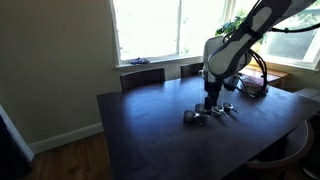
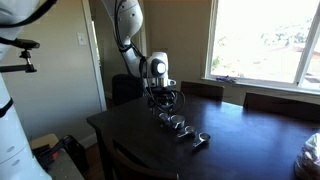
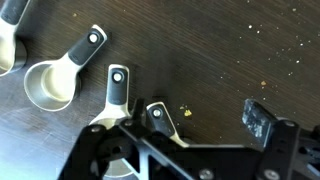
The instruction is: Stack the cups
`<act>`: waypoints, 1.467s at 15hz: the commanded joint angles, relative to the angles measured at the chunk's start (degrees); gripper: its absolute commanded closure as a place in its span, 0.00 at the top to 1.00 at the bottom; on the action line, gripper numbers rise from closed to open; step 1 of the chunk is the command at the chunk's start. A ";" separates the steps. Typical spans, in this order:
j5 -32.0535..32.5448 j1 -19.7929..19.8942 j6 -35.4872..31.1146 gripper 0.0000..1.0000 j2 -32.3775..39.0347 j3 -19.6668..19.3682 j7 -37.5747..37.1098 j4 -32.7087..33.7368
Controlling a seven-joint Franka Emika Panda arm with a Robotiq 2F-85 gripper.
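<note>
The end effector hovers with jaws apart, empty, just above the cups, which lie unstacked in a row on the worktop; it is probably lined up over one handle for pickup.

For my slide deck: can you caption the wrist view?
Open gripper hovering over small metal measuring cups, not yet stacked, on a dark table.

Dim room, blown-out window backlight (strong glare); dark table underexposed; wrist view soft.
</note>
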State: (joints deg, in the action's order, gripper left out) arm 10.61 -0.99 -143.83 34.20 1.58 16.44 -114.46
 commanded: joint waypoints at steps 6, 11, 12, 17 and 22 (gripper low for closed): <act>5.04 -2.47 -1.39 1.00 6.22 1.93 3.60 4.90; 8.06 -3.19 -1.85 1.00 10.87 2.97 7.67 10.62; 8.31 -3.22 -1.81 1.00 11.81 3.11 8.48 11.91; 8.08 -2.89 -1.24 0.74 15.78 4.41 12.60 17.60; 7.98 -2.77 -0.92 0.70 19.15 4.67 14.52 21.78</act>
State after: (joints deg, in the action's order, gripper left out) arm 17.65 -4.27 -144.37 51.48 5.91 29.47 -94.93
